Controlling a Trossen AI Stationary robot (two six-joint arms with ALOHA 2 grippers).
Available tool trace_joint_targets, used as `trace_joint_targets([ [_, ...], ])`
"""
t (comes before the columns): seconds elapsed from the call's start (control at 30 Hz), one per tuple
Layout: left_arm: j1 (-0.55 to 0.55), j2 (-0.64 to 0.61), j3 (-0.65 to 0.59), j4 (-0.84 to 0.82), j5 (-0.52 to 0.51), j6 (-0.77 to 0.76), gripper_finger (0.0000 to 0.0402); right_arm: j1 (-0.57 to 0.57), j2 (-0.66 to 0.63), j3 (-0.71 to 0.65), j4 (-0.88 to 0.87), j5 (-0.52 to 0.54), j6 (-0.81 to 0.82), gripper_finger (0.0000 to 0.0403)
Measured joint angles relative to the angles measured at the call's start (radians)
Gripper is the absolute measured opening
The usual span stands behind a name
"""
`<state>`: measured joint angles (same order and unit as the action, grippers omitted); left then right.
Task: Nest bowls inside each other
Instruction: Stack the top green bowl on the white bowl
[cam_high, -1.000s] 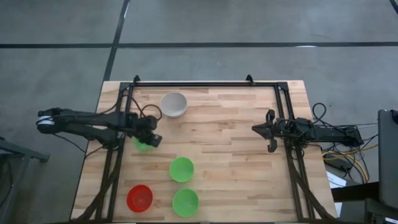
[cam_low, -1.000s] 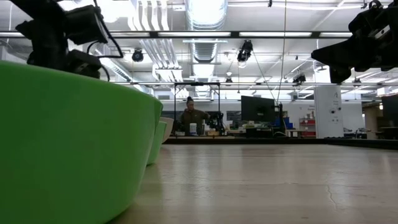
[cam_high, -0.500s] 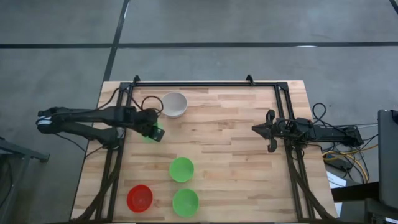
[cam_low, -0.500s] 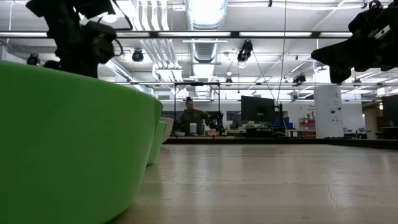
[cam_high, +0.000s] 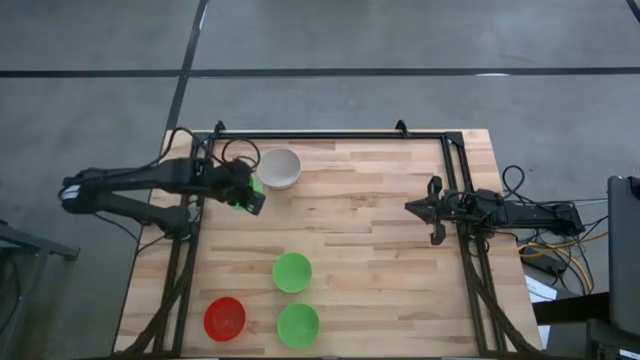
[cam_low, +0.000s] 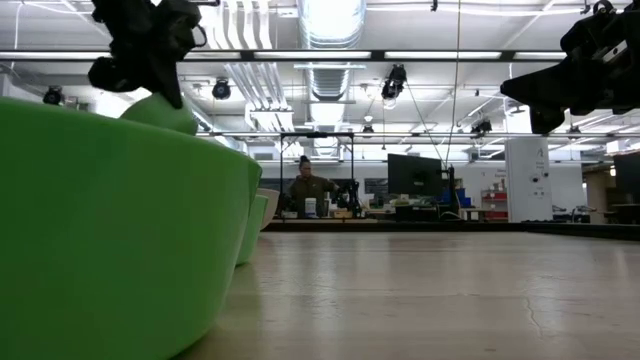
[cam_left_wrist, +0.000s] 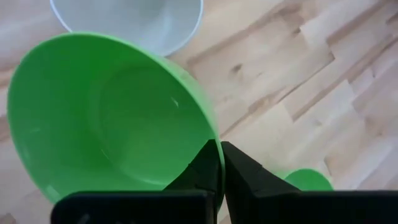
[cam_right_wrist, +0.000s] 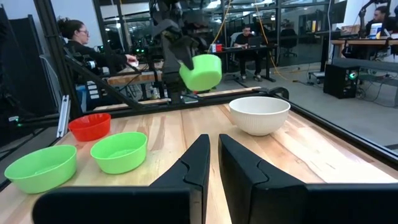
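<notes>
Gripping a green bowl (cam_high: 253, 189) by its rim, my left gripper (cam_high: 244, 192) holds it clear of the table (cam_high: 380, 240), tilted with its mouth turned sideways, just left of the white-grey bowl (cam_high: 280, 167). My right gripper (cam_high: 432, 213) waits at the right, fingers nearly together.

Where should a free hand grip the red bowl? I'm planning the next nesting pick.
Pinch the rim of the red bowl from above. It sits upright and open, so one finger can go inside the thin wall. The side away from the neighbouring green bowl looks clearest.
</notes>
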<state>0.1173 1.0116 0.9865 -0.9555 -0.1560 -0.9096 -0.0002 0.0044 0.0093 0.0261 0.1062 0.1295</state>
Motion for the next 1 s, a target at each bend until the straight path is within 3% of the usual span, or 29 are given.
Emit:
trace_joint_targets([
  [0.57,0.076,0.280,0.309,-0.119,-0.104,-0.056,0.0009,0.000,0.000,0.000,0.000,0.000,-0.001,0.0034],
  [0.83,0.159,0.356,0.409,-0.181,-0.104,0.052,0.0010,0.000,0.000,0.000,0.000,0.000,0.000,0.0034],
  [1.0,0.218,0.380,0.414,-0.187,-0.032,0.168,0.0012,0.000,0.000,0.000,0.000,0.000,0.000,0.0034],
])
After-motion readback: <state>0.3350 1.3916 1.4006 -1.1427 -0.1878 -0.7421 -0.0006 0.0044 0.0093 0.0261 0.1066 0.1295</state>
